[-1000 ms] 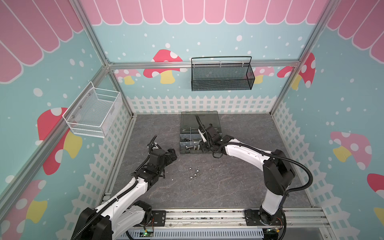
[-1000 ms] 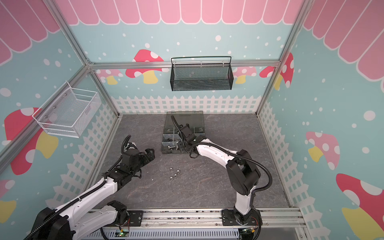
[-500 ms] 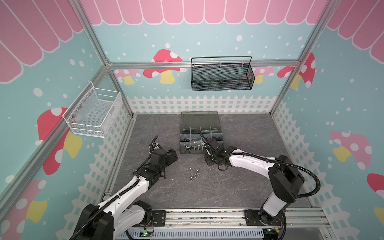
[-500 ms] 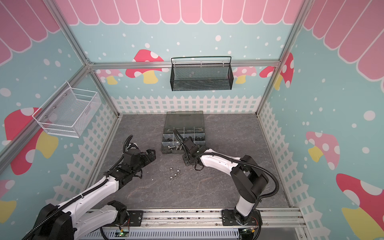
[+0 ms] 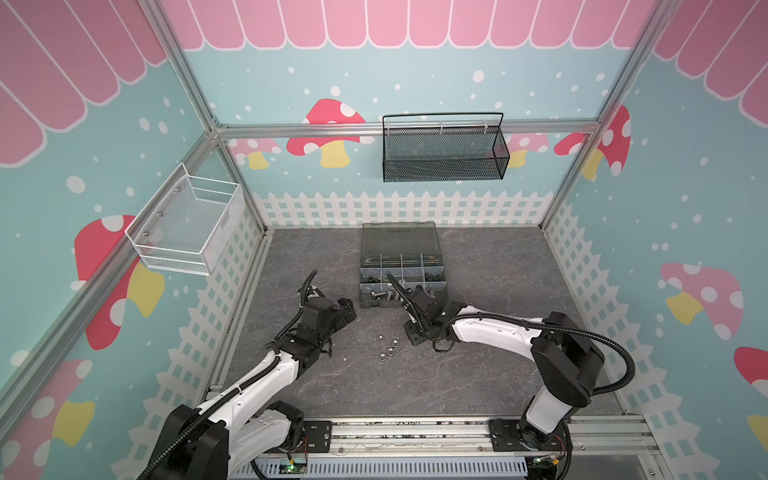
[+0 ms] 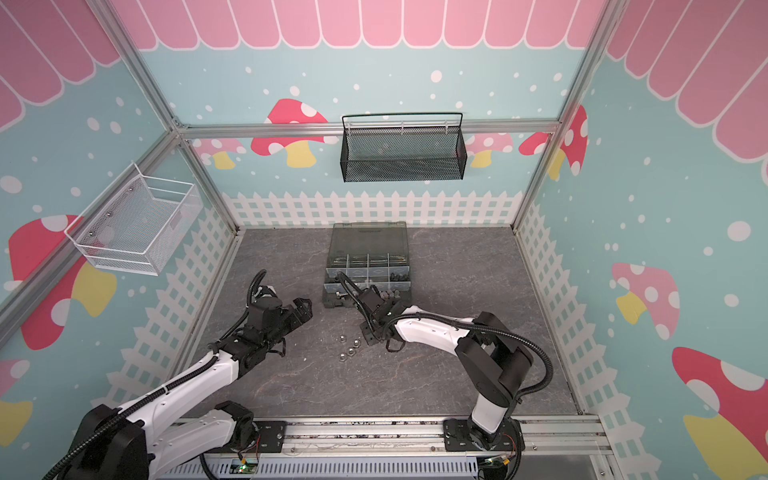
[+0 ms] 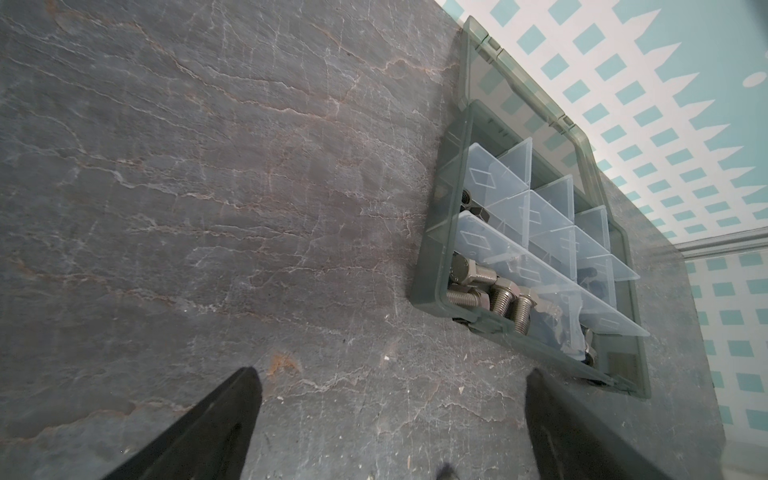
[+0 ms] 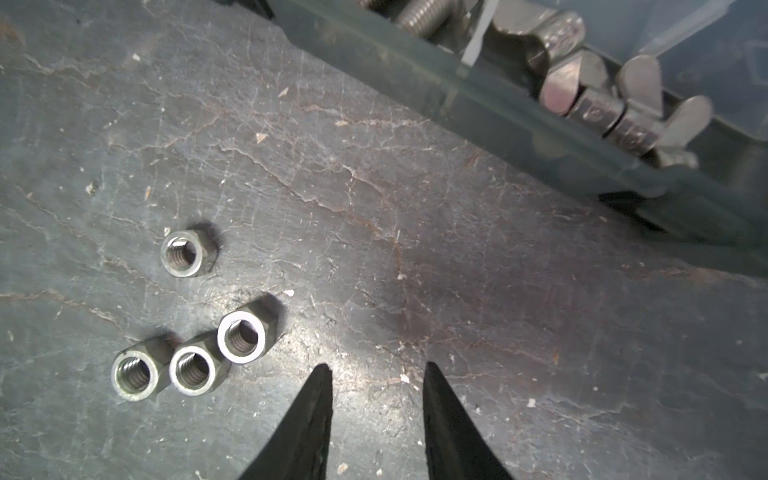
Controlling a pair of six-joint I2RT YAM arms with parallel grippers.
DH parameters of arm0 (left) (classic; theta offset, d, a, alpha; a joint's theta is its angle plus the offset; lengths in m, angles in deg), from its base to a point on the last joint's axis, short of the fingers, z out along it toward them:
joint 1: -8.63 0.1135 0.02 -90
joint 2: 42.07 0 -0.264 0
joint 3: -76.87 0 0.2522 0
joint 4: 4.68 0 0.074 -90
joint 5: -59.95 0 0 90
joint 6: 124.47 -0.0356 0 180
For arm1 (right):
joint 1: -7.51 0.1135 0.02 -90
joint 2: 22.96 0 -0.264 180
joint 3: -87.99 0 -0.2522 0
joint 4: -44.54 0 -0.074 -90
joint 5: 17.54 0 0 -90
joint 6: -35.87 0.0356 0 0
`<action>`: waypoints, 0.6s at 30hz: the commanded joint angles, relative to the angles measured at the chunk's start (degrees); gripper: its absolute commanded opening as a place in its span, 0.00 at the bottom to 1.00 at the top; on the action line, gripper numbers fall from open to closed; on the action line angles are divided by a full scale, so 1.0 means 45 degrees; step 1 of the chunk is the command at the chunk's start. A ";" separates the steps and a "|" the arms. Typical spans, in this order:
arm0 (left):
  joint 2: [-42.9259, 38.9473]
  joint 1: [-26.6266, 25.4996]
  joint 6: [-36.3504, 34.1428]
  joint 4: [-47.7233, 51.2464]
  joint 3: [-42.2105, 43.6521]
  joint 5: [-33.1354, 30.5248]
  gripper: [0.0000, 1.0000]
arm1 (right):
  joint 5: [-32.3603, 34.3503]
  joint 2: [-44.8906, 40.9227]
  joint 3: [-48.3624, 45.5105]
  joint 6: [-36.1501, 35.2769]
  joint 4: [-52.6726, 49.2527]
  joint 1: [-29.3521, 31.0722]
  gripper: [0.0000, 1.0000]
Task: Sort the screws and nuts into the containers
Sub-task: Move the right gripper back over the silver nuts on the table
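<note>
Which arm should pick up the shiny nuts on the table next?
Right. The right gripper hangs open just beside the four nuts, pointing down at the table. The left gripper is open too, but it is farther off and faces the box instead.

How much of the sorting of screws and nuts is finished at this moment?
Done: silver hex-head bolts and silver wing nuts lie in compartments of the dark grey plastic organiser case. In hand: nothing; the right fingers are open and empty, the left fingers wide open and empty. Left: four silver hex nuts lie loose on the grey stone-look table beside the right fingers.
</note>
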 commanded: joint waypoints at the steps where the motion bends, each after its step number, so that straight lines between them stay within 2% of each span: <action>1: 0.0075 0.0069 0.0248 -0.0227 -0.0244 0.0041 1.00 | -0.0151 0.0343 -0.0145 0.0221 -0.0207 0.0174 0.39; 18: 0.0217 0.0070 0.0218 -0.0195 -0.0374 0.0056 1.00 | -0.1013 0.1071 -0.0172 0.0119 -0.0364 0.0771 0.39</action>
